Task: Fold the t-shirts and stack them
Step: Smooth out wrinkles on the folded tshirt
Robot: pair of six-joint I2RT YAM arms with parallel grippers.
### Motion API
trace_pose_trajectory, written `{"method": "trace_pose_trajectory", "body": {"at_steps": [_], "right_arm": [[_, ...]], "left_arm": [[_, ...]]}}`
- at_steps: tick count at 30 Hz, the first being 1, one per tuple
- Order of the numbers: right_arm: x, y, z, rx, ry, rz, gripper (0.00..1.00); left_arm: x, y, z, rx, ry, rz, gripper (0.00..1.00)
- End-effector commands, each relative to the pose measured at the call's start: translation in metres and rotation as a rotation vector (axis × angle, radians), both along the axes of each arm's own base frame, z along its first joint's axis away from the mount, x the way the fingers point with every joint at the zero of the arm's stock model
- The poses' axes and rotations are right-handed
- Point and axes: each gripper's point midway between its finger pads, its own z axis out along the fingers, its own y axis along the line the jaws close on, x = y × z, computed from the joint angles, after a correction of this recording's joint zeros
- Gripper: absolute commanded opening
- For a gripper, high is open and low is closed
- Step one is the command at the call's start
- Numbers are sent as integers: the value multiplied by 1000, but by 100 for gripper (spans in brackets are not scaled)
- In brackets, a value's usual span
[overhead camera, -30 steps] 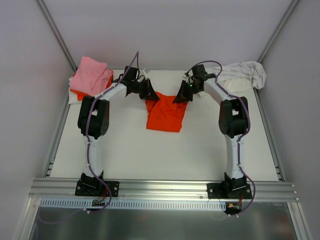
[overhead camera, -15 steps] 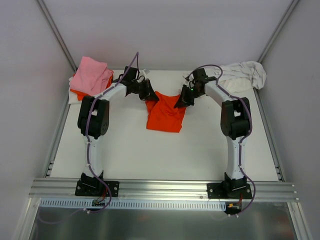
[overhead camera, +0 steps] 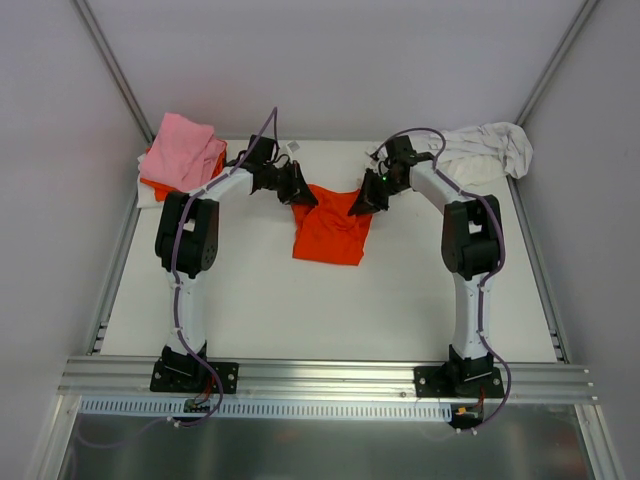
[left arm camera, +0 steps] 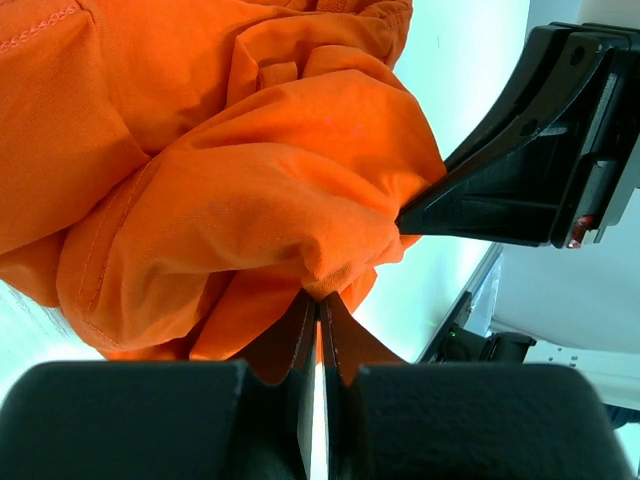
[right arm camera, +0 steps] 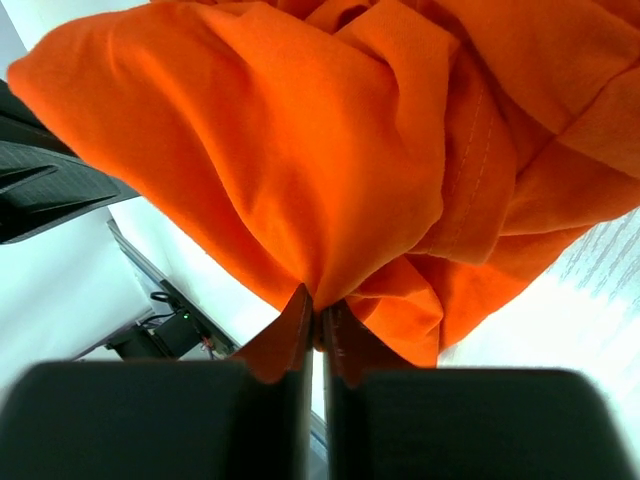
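Top external view has us mid-fold on one orange shirt [overhead camera: 328, 232], which hangs bunched between our two arms toward the far middle of the desk [overhead camera: 300, 310], its lower part lying on the surface. Our left gripper [overhead camera: 297, 190] and right gripper [overhead camera: 364, 198] each hold an upper corner. In both wrist views the fingers are pressed together with a fold of orange cloth pinched between the tips, and the rest of the shirt billows loose above them. As for progress, we judge the job partly done. A pink shirt [overhead camera: 183, 148] lies on top of a second orange shirt [overhead camera: 157, 186] in a pile at the far left corner, though how neatly they are folded we cannot tell. A white shirt [overhead camera: 490, 148] lies crumpled and untouched at the far right corner. The shirt in hand is not yet flat or folded, so it, the white one and the final stacking are left. Compared with a second ago, little differs. Our right arm has shifted slightly outward and the right gripper sits a touch closer to the near edge of the desk. Both piles are unchanged.
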Motion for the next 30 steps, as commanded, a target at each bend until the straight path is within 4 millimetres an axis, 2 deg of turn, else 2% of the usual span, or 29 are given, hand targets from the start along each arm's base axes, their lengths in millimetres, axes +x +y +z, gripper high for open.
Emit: {"method": "trace_pose_trajectory", "body": {"at_steps": [1, 6, 9, 10, 11, 12, 13, 15, 20, 25, 30], "right_arm": [[7, 7, 37, 39, -84, 27, 0], [9, 8, 43, 47, -92, 34, 0], [2, 6, 45, 50, -84, 38, 0], [-2, 5, 52, 56, -95, 39, 0], [-10, 4, 48, 53, -77, 40, 0], [-14, 3, 48, 51, -73, 44, 0], [-19, 3, 54, 55, -85, 49, 0], [-32, -1, 46, 43, -56, 58, 0], [-62, -9, 45, 37, -25, 77, 0], [-79, -12, 58, 42, -32, 95, 0], [-87, -14, 68, 38, -50, 115, 0]], "left_arm": [[-3, -5, 25, -22, -56, -25, 0], [-1, -7, 27, -36, -51, -32, 0], [-7, -7, 35, -50, -52, -36, 0], [-9, -7, 38, -53, -55, -36, 0], [-11, -7, 45, -60, -67, -39, 0], [-15, -5, 45, -57, -66, -40, 0], [-17, -4, 47, -56, -68, -42, 0], [-24, -2, 52, -52, -70, -46, 0], [-43, 2, 66, -58, -76, -52, 0], [-62, 8, 76, -52, -87, -57, 0], [-76, 10, 76, -50, -78, -66, 0]]}}
